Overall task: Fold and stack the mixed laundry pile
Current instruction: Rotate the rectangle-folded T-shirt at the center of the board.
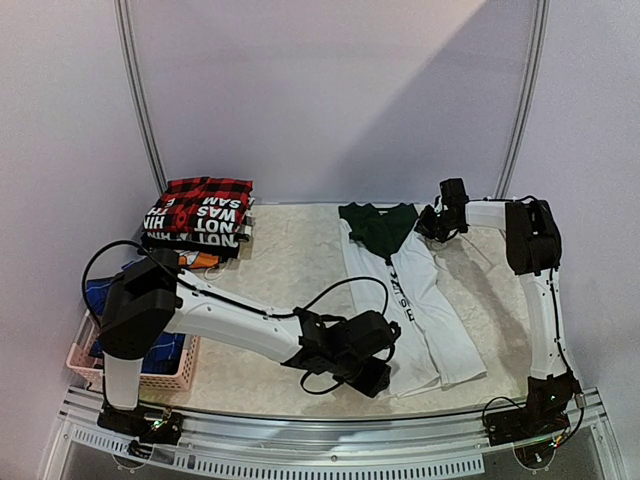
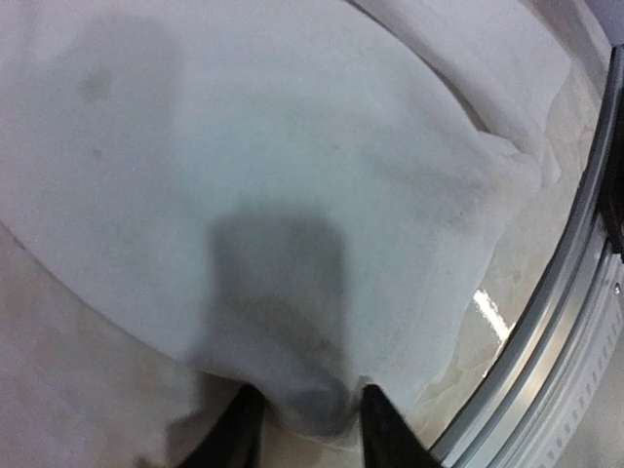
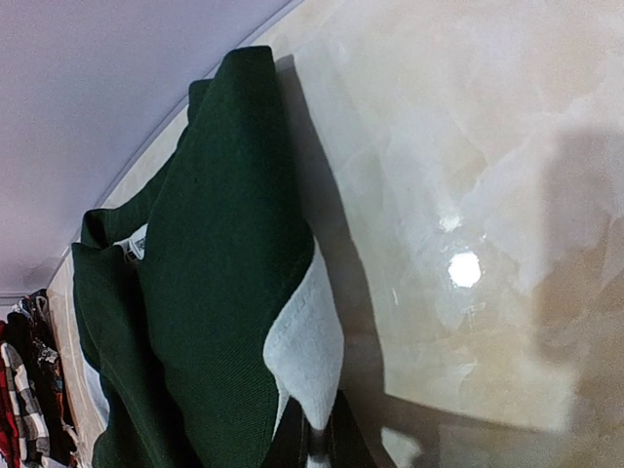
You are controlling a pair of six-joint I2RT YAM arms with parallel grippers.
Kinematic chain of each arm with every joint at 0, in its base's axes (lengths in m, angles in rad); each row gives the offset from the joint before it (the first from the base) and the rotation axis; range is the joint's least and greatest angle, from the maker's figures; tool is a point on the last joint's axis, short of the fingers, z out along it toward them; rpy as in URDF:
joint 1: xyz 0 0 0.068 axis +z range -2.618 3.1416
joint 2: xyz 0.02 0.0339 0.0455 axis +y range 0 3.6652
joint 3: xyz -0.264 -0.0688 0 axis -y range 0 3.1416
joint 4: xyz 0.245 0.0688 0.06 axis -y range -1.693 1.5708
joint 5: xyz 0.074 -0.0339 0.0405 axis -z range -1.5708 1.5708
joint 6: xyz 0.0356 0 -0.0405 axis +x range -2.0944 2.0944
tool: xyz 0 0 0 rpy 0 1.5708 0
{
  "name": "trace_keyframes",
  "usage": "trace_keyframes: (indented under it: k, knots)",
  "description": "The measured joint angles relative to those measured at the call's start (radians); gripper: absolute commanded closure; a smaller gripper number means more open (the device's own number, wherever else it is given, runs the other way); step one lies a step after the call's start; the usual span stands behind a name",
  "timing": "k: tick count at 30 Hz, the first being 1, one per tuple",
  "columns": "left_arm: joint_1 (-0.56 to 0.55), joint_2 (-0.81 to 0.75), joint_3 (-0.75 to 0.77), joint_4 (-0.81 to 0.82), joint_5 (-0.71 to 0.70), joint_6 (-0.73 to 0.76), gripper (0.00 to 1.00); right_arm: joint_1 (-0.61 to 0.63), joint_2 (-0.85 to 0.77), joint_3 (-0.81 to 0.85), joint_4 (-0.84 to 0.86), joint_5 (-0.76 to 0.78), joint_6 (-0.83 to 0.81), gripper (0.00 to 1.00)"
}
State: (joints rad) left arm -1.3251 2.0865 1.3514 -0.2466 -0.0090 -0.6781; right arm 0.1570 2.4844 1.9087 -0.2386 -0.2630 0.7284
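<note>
- Plain white across the T-shirt (image 2: pixel 322 146) ahead of the black left fingers (image 2: pixel 239 434), shading to grey in the fold caught between them.
- Dark green on that garment's top part, beside the dark right fingers (image 3: pixel 346 444), with a white patch right at their tips.
- Small black lettering down the white front.
- Red-and-black plaid on the shirt (image 1: pixel 207 190), well to the left of the right fingers.
- Directly beneath it, black cloth (image 1: pixel 195 225) with bold white letters.
- Pink for the lattice basket (image 1: pixel 160 378), blue cloth (image 1: pixel 100 297) inside.
- Cream, faintly marbled table (image 1: pixel 290 265).
</note>
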Motion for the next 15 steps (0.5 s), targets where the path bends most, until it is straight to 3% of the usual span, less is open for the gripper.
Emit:
trace_keyframes:
  k: [3, 9, 15]
  knots:
    - [0.001, 0.013, -0.005, 0.041, 0.025, -0.010, 1.00, 0.000, 0.000, -0.001, 0.000, 0.000, 0.000, 1.00]
    - [0.021, -0.016, -0.086, 0.119, 0.036, -0.024, 1.00, 0.000, 0.000, -0.002, 0.000, 0.000, 0.000, 1.00]
    - [0.082, -0.153, -0.266, 0.116, 0.034, -0.022, 1.00, 0.014, 0.000, 0.016, -0.023, 0.000, 0.009, 1.00]
